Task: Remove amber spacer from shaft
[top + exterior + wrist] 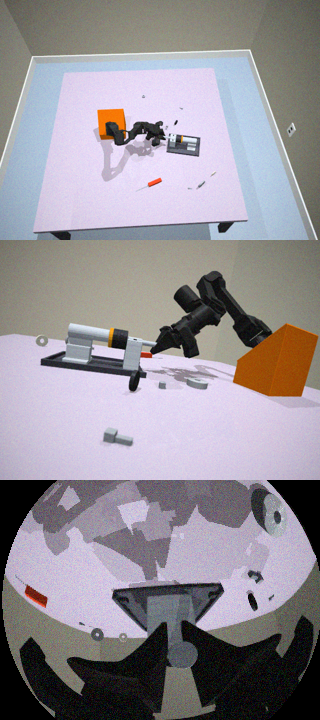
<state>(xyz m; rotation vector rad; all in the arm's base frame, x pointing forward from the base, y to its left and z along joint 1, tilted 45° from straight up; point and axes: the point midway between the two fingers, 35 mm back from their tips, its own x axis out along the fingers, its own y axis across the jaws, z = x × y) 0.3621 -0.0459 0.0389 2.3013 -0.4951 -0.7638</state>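
My gripper (164, 137) (154, 348) (174, 626) is shut on the free end of the thin grey shaft (167, 137) (148, 343) (183, 655). The shaft runs level through the pale support post (172, 141) (133, 353) (159, 611). The amber spacer (181, 138) (110, 337) is on the shaft line, against the big light housing (189, 140) (87, 331). The black spacers (178, 138) (120, 338) fill the space between the amber one and the post. No gap shows in this stack. The shaft inside the stack and housing is hidden.
A dark tray (180, 152) (103, 367) carries the fixture. An orange block (111, 117) (292, 364) stands by the arm's base. A red screwdriver (154, 182) (146, 355) (36, 596), a black disc (175, 122) (134, 381) (252, 601) and a bolt (110, 435) lie on the table.
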